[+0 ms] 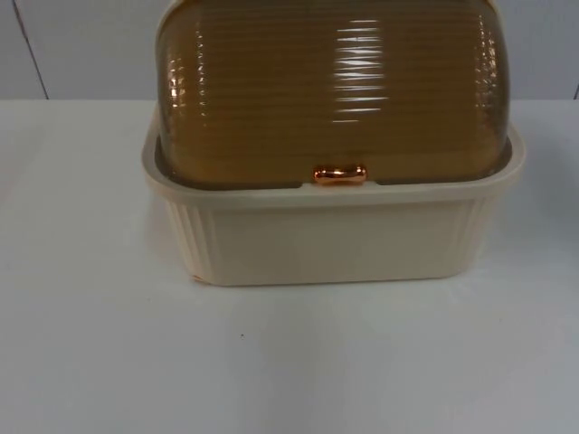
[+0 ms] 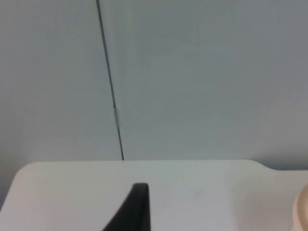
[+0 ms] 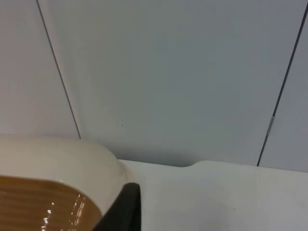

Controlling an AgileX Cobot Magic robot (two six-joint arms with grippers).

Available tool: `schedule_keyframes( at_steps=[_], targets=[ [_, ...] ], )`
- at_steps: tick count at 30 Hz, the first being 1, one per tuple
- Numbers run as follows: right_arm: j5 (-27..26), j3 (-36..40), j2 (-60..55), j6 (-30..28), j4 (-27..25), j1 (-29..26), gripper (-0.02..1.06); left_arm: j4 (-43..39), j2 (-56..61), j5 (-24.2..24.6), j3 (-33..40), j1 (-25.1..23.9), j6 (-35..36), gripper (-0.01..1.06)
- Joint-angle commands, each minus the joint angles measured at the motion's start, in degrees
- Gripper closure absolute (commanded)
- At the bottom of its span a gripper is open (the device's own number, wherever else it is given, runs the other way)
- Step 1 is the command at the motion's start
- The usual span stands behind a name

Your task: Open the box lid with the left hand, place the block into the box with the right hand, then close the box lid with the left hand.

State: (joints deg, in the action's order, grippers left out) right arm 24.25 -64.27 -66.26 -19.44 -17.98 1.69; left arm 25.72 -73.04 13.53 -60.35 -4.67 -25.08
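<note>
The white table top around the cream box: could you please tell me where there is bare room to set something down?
Bare white table top lies in front of the cream ribbed plastic box with its amber domed lid, and in narrower strips beside it. The box crowds the strip by the grey wall.

no words, no numbers, no signs to read, none on the cream plastic box [image 1: 335, 240], none on its ribbed brown see-through lid [image 1: 330, 90]

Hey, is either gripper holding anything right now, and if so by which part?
Nothing appears held. The box sits on the table with its amber lid closed and the copper handle untouched. One fingertip of each gripper shows in its wrist view, with nothing against it.
</note>
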Motion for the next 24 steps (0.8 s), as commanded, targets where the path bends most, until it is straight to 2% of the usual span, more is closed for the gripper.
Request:
schedule_keyframes(
  at_steps=[1, 9, 13, 24],
  targets=[
    [-0.5, 0.1, 0.5, -0.3, -0.4, 0.3, 0.05, -0.3, 0.7, -1.5, 0.1, 0.3, 0.0, 0.0],
    [-1.6, 0.1, 3.0, -0.3, 0.4, 0.2, 0.05, -1.3, 4.0, -1.4, 0.1, 0.3, 0.0, 0.0],
    [-1.8, 0.1, 7.4, -0.3, 2.9, 0.2, 0.05, -0.1, 8.9, 2.6, 0.1, 0.3, 0.1, 0.0],
    [-1.4, 0.1, 18.2, 1.1, 2.7, 0.2, 0.05, 0.0, 21.2, 5.8, 0.1, 0.1, 0.1, 0.0]
  ],
)
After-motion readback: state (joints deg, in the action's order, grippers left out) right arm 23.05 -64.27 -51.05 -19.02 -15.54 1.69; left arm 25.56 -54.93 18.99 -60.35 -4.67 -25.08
